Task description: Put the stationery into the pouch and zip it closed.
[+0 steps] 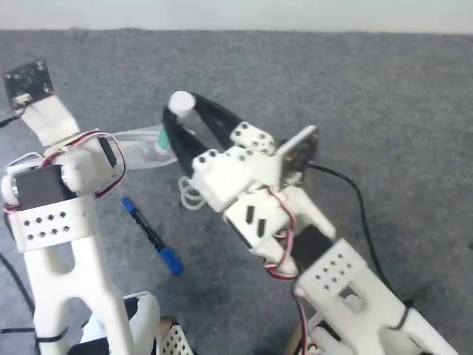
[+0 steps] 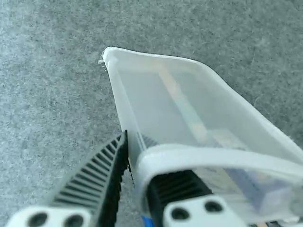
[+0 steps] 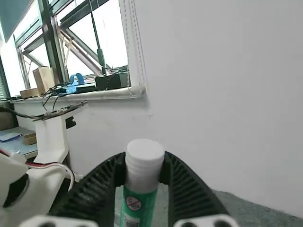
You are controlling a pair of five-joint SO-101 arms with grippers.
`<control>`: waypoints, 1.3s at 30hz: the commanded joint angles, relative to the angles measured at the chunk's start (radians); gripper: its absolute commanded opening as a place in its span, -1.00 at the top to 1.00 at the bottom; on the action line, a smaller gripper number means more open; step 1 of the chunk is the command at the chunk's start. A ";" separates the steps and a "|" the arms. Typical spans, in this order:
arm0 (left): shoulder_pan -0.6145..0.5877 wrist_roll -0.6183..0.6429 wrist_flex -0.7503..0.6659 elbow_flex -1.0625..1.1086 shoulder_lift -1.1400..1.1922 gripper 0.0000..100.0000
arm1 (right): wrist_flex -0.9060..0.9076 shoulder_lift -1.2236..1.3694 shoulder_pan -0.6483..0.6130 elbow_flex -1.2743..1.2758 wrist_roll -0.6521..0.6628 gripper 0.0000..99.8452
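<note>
Pouch [image 2: 189, 109]: soft translucent plastic with a white rim, over a grey fuzzy mat [image 1: 384, 96]. The left gripper [image 2: 135, 182], with ribbed black fingers, is pinched on the rim.
Glue stick [image 3: 140, 198]: a cylinder with a white ridged cap and green label, clamped in the right gripper [image 3: 144, 163] just beside the pouch.
Marker [image 1: 151, 237]: slim black barrel with blue ends, flat on the mat near the pouch.

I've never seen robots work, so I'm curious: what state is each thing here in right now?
pouch: unzipped, rim pinched by left gripper, some items inside.
glue stick: capped, clamped in right gripper.
blue marker: lying loose on the table.
left gripper: shut on pouch.
right gripper: shut on glue stick.
</note>
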 commanded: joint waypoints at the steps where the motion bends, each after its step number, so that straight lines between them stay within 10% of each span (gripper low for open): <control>1: -0.002 -0.009 -0.043 -0.016 -0.041 0.98 | -0.117 0.070 -0.018 -0.012 0.017 0.99; 39: -0.003 -0.009 -0.040 -0.018 -0.044 0.98 | -0.338 0.378 -0.102 0.068 0.101 0.99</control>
